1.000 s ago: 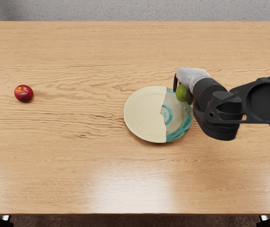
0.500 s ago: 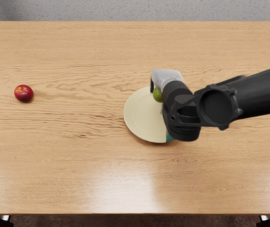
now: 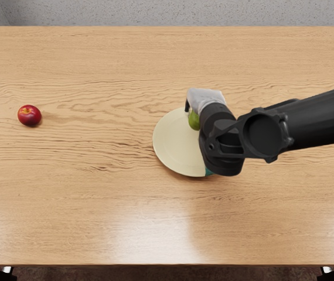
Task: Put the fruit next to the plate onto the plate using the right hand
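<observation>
- Light wooden tabletop (image 3: 96, 205) fills the head view, with a grey strip beyond its far edge.
- Right hand (image 3: 205, 99), pale against the black arm, is curled round a small green fruit (image 3: 194, 120). Only part of the fruit shows beneath the fingers, and the grasp looks closed on it.
- Fruit is over the far part of the cream plate (image 3: 176, 141), right of the tabletop's centre. I cannot tell whether it touches the plate or hangs just above it.
- Step in hand, as I judge it, is setting the fruit down. Lower it until it bears on the plate, nearer the middle than the rim so it cannot roll off. Then ease the fingers open and lift clear without nudging it.
- Right arm (image 3: 296, 126) enters from the right edge, its forearm crossing the plate's right half and the hand reaching toward the far edge.
- Red apple (image 3: 29, 115) lies well apart, near the left edge.
</observation>
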Motion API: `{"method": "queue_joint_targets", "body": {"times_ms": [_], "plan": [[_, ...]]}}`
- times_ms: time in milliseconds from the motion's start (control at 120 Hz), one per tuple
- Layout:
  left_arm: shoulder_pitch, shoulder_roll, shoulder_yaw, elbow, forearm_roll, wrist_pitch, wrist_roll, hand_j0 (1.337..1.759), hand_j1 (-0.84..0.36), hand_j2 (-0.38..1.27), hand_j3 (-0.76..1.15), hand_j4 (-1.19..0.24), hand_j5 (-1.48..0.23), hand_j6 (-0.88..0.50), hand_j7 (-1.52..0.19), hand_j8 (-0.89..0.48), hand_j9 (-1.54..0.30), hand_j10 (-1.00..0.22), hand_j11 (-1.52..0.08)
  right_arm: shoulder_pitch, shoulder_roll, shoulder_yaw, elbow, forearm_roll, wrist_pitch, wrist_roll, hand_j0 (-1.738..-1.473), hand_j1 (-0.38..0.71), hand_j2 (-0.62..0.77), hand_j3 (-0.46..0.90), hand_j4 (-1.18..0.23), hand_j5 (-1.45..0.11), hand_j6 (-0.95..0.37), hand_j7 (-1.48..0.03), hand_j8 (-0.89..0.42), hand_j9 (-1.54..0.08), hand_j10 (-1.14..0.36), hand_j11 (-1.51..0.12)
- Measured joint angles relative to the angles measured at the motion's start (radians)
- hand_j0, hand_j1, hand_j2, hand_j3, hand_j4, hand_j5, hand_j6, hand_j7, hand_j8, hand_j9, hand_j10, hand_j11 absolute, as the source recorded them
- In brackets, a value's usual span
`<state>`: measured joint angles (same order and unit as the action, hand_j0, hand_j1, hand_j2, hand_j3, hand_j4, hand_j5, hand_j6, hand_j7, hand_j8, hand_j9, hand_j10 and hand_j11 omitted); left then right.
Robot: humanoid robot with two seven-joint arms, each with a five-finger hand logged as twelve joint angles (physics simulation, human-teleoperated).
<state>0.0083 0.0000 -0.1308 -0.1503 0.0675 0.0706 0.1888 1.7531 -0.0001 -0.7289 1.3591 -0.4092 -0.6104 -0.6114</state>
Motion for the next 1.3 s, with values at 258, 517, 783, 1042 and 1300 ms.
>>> {"method": "queue_joint_targets", "body": {"times_ms": [258, 517, 783, 1042, 1300], "plan": [[0.000, 0.000, 0.000, 0.001, 0.000, 0.000, 0.000, 1.658, 0.35, 0.00, 0.00, 0.00, 0.00, 0.00, 0.00, 0.00, 0.00, 0.00, 0.00, -0.016, -0.002, 0.189, 0.006, 0.113, 0.000, 0.000, -1.657, -0.22, 0.05, 0.00, -0.13, -0.19, -0.09, -0.18, -0.10, -0.18, -0.14, -0.18], [-0.003, 0.000, 0.000, 0.001, 0.000, 0.000, 0.000, 1.658, 0.35, 0.00, 0.00, 0.00, 0.00, 0.00, 0.00, 0.00, 0.00, 0.00, 0.00, -0.374, -0.209, 0.978, 0.005, 0.236, 0.532, 0.000, -1.658, -0.31, 0.01, 0.00, -0.04, -0.05, -0.03, -0.05, -0.03, -0.05, -0.04, -0.05], [-0.003, 0.000, 0.000, 0.001, 0.000, 0.000, 0.000, 1.658, 0.35, 0.00, 0.00, 0.00, 0.00, 0.00, 0.00, 0.00, 0.00, 0.00, 0.00, -0.691, -0.590, 1.276, -0.010, 0.723, 1.144, 0.000, -1.658, -0.34, 0.00, 0.00, -0.01, -0.01, -0.01, -0.01, -0.01, -0.01, -0.01, -0.01], [-0.004, 0.000, -0.001, 0.003, 0.000, 0.000, 0.000, 1.658, 0.35, 0.00, 0.00, 0.00, 0.00, 0.00, 0.00, 0.00, 0.00, 0.00, 0.00, -0.797, -0.867, 1.292, -0.023, 0.814, 1.215, 0.000, -1.658, -0.35, 0.00, 0.00, 0.00, 0.00, 0.00, 0.00, 0.00, 0.00, 0.00, 0.00], [-0.007, 0.000, 0.000, 0.004, 0.000, 0.000, 0.000, 1.658, 0.35, 0.00, 0.00, 0.00, 0.00, 0.00, 0.00, 0.00, 0.00, 0.00, 0.00, -0.851, -1.026, 1.294, -0.026, 0.822, 1.221, 0.001, -1.658, -0.35, 0.00, 0.00, 0.00, 0.00, 0.00, 0.00, 0.00, 0.00, 0.00, 0.00]]}}
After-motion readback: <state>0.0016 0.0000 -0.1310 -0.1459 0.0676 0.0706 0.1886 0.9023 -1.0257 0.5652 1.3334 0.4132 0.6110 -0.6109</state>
